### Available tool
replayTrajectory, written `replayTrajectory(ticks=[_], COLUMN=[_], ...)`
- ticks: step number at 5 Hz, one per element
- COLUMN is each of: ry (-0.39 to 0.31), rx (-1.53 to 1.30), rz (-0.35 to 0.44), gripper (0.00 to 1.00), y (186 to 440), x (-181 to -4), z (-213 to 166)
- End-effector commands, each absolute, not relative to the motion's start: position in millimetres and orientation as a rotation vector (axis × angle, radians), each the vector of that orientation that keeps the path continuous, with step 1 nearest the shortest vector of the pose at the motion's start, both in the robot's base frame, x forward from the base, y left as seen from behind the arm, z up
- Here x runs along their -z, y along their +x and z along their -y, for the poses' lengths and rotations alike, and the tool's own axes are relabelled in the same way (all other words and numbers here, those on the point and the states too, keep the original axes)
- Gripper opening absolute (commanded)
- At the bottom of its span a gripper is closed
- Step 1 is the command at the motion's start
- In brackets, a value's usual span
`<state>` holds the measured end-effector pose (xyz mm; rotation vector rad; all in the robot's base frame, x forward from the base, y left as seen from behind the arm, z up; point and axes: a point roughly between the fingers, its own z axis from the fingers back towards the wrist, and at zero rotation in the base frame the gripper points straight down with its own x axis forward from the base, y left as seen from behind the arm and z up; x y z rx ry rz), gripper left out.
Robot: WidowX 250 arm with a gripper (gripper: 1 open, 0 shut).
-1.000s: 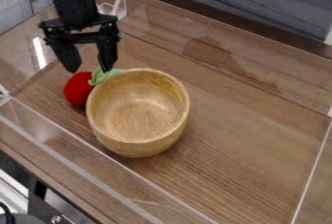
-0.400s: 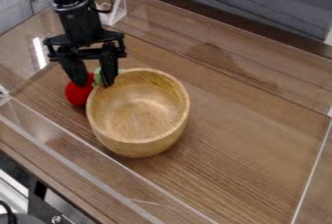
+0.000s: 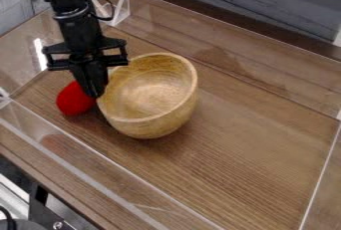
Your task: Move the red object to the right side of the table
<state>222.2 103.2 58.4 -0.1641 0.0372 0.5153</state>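
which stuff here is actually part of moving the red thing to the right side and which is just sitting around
Part of the job:
- red object, at the table's left, beside the bowl
- claw, shut, pointing down between the red object and the bowl; hold not clear
- table, right side is the target

Just lying about:
- wooden bowl, tilted, touching the claw
- clear acrylic walls

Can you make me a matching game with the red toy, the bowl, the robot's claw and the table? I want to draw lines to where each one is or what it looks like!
Things:
1. red object
2. wooden bowl
3. gripper
4. table

Descriptions:
A. brown wood grain, with clear walls around it
B. black, pointing down, fingers shut between the toy and the bowl
C. round, pale wood, tipped up on one side
D. small, bright, left of the bowl

Pairs: 1-D, 2-C, 3-B, 4-A
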Motion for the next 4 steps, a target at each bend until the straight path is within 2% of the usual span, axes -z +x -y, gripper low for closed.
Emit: replayTrajectory(ticks=[1, 2, 4], ry=[-0.155, -0.162, -0.167], rx=[-0.533, -0.552, -0.637], rz=[0.001, 0.008, 0.026], gripper=[0.00, 0.00, 0.00], y=[230, 238, 231], x=[-63.7, -63.0, -39.9], z=[-108, -114, -132])
